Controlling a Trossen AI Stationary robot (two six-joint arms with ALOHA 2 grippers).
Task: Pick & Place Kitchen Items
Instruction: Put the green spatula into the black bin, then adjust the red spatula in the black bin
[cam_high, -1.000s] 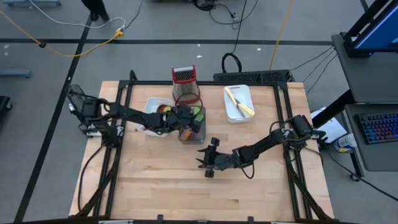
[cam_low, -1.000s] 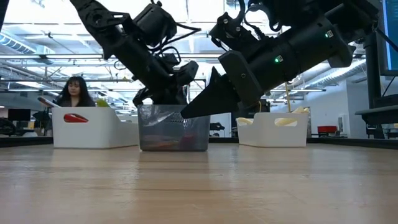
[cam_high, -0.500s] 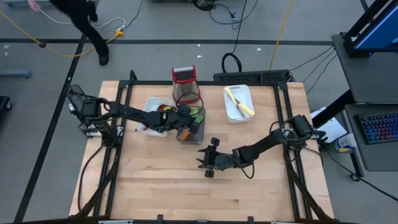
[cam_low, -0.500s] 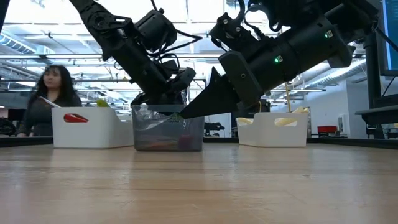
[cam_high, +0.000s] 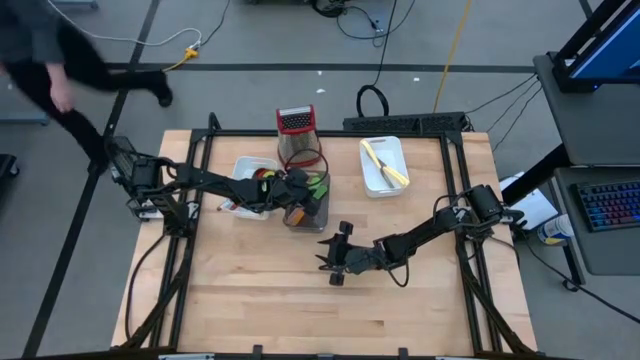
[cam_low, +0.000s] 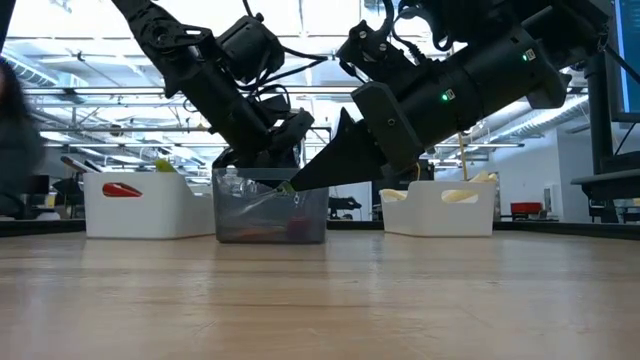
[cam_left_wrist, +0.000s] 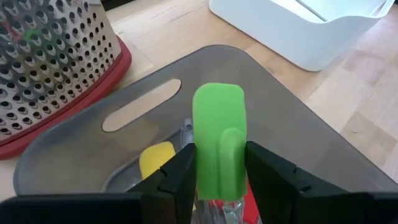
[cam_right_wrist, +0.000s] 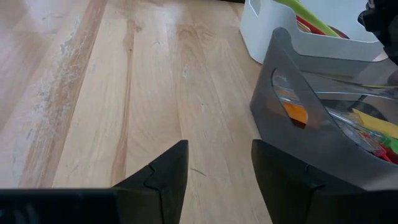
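Green spatula (cam_left_wrist: 219, 137) clamped between left gripper (cam_left_wrist: 217, 177) fingers, blade pointing forward

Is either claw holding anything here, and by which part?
The left claw grips a small bright-green flat-bladed spatula low on its blade, above the translucent grey plastic bin. The right claw is open and empty, above the bare wooden table.

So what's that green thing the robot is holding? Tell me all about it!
It is a small green spatula with a flat, rounded-corner blade that looks soft and rubbery. The left tool is shut on it, one finger on each side, blade pointing away. It hangs just above the grey tray, where a yellow spatula lies.
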